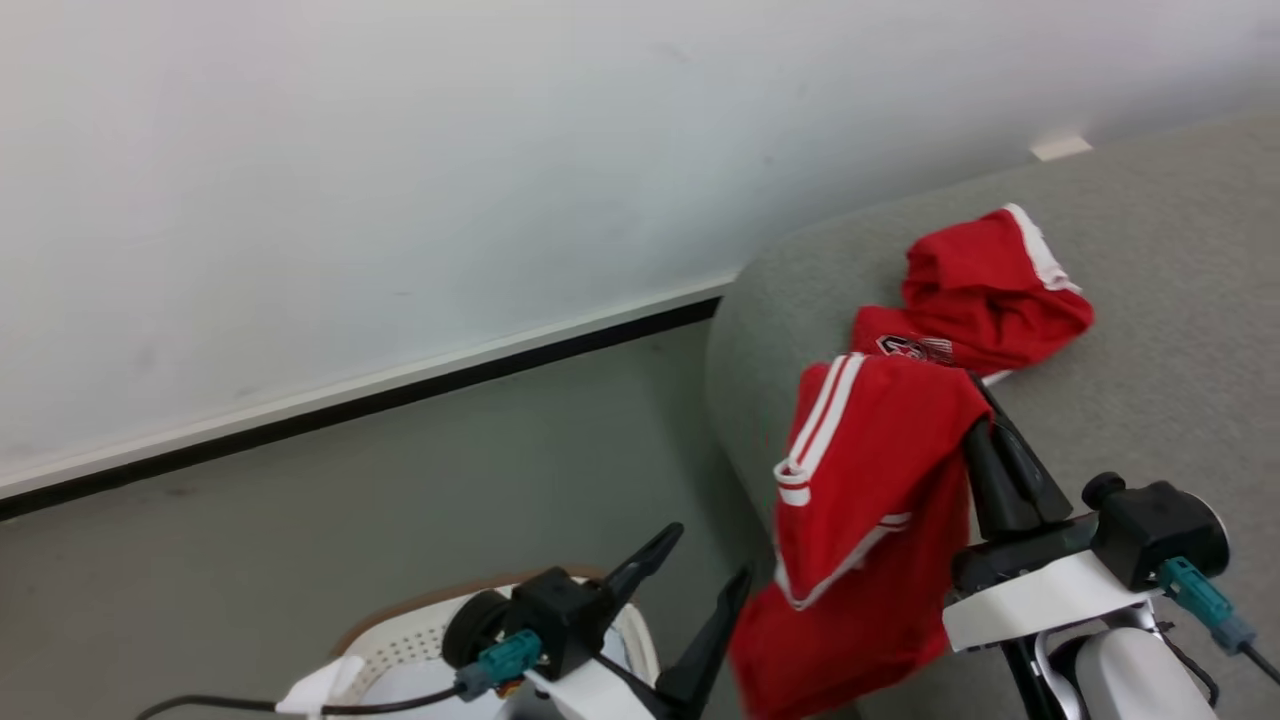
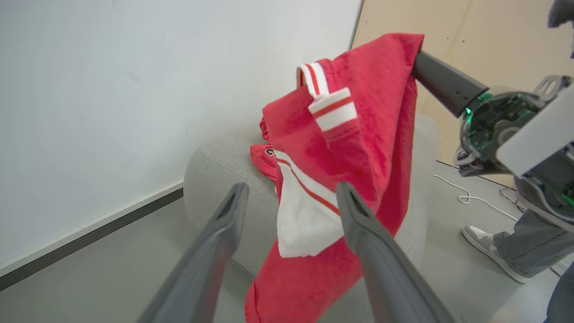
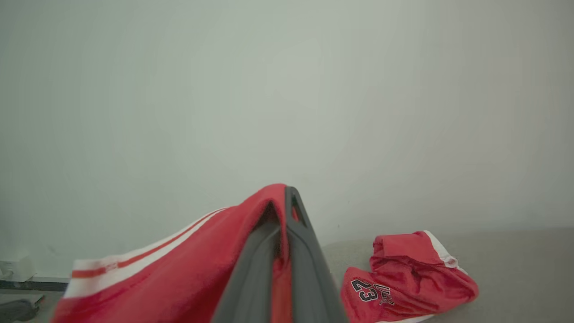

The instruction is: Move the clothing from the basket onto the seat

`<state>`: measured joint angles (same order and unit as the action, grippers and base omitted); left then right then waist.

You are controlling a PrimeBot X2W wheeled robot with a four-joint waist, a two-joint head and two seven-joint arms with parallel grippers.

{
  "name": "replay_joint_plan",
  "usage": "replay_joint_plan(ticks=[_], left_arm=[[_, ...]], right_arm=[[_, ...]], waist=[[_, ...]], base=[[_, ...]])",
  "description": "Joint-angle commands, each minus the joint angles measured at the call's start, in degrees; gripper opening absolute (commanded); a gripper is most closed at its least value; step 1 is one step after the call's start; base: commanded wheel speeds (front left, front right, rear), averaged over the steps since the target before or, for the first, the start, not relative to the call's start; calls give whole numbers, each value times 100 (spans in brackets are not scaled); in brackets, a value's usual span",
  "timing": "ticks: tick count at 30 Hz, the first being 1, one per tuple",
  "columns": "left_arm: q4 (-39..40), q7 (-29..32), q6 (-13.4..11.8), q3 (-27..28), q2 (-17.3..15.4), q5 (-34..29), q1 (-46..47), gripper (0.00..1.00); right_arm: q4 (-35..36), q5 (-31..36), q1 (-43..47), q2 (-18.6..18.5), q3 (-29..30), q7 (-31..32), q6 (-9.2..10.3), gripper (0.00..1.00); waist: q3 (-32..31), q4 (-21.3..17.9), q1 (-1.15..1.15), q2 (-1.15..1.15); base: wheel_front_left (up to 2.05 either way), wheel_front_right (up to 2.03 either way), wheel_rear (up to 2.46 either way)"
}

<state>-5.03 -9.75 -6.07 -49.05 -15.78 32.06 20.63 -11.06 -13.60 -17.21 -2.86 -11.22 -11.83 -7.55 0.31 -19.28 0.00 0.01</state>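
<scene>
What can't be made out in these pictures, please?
Inside of the basket: head view, covered by the left gripper and cut by the bottom edge; contents cannot be told.
Lower end of the held red garment: cut by the bottom edge in head and left wrist views.
Person: left wrist view, a shoe and trouser leg show; the rest is past the edge or behind the right gripper.

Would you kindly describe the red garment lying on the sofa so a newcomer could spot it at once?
Find the light grey sofa by the white wall. Near its rounded arm lies a crumpled red garment with white trim. Unlike the striped red garment hanging from the right gripper, it lies free and bears a dark "23".
</scene>
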Motion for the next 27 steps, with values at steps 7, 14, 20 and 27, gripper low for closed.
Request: replay_joint_plan(ticks=[7, 14, 20, 27], left_arm=[[20, -40, 90, -80, 17, -186, 293, 100], [182, 70, 283, -30, -177, -323, 818, 100], [393, 196, 444, 112, -414, -478, 1392, 100], [536, 204, 557, 278, -522, -523, 1871, 100]], right_arm=[[556, 109, 69, -5, 406, 309, 13, 0], [961, 248, -927, -5, 943, 721, 13, 0], [765, 428, -2657, -135, 1689, 1459, 14, 0], [111, 1120, -4389, -838, 2835, 1960, 14, 0]], waist=[[621, -248, 0, -1], [1517, 80, 0, -1], [2432, 375, 0, -1], [3159, 702, 0, -1]], base=[[0, 0, 0], [0, 0, 0], [0, 0, 0], [0, 0, 0]])
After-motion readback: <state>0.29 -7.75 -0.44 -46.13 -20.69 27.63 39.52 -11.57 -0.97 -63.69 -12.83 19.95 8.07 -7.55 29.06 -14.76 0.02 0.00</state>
